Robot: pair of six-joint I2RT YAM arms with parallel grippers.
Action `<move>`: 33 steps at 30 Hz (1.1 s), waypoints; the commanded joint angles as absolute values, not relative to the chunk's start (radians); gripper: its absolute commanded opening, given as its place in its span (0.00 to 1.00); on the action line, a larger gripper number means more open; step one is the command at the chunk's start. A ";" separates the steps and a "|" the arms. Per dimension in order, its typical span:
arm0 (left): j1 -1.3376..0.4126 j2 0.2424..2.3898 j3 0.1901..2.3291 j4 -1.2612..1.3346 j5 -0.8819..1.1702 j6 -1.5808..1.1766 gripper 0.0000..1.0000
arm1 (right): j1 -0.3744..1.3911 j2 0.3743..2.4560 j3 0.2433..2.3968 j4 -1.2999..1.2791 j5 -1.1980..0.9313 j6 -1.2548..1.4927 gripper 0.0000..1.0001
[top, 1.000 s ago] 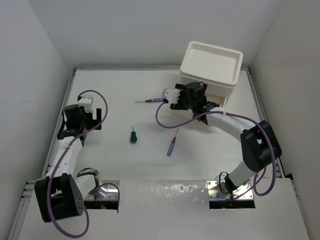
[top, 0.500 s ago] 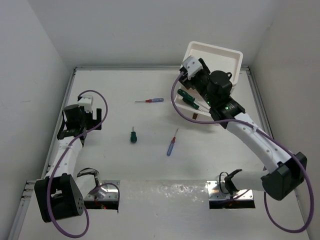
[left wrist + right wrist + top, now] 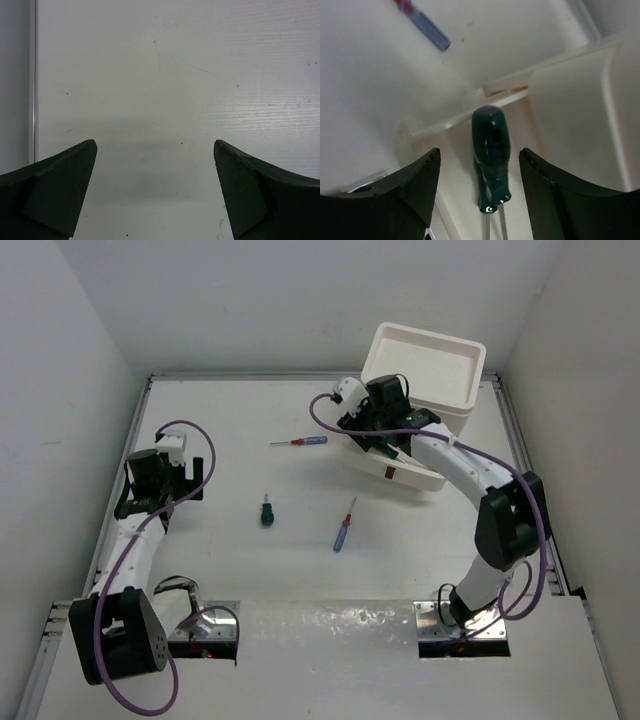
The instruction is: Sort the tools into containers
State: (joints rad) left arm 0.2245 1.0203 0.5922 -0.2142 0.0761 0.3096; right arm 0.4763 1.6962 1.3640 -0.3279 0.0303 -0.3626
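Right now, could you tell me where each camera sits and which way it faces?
Top external: above and behind the bases, looking down on the table; the left arm and right arm show.
Left wrist: on the left arm, facing bare table; open jaws in bottom corners.
Right wrist: on the right arm, looking into the open drawer at a green-handled screwdriver between open jaws.
Shared: top external and right wrist both show the far blue-and-red screwdriver.

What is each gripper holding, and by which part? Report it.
Nothing. The left gripper is open over the table. The right gripper is open astride the green screwdriver lying in the drawer, neither finger touching its handle.
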 commanded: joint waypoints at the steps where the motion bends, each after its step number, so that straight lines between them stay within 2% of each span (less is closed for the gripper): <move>1: 0.232 1.019 0.595 -0.189 0.092 0.319 1.00 | 0.453 1.703 1.425 -0.397 -0.045 -0.367 0.64; 6: 0.230 1.025 0.595 -0.187 0.094 0.321 1.00 | 0.430 1.739 1.396 -0.344 -0.025 -0.354 0.58; 9: 0.230 1.031 0.595 -0.187 0.094 0.319 1.00 | 0.423 1.749 1.373 -0.282 -0.003 -0.344 0.49; 10: 0.230 1.034 0.595 -0.187 0.094 0.319 1.00 | 0.417 1.750 1.368 -0.275 -0.003 -0.328 0.34; 12: 0.230 1.034 0.597 -0.189 0.091 0.321 1.00 | 0.410 1.746 1.367 -0.262 0.024 -0.310 0.18; 17: 0.230 1.031 0.594 -0.184 0.094 0.321 1.00 | 0.405 1.692 1.336 -0.258 0.104 -0.281 0.01; 29: 0.230 1.029 0.595 -0.189 0.097 0.321 1.00 | 0.405 1.694 1.351 -0.339 0.130 -0.272 0.00; 33: 0.230 1.031 0.597 -0.189 0.098 0.321 1.00 | 0.429 1.652 1.393 -0.379 0.109 -0.209 0.11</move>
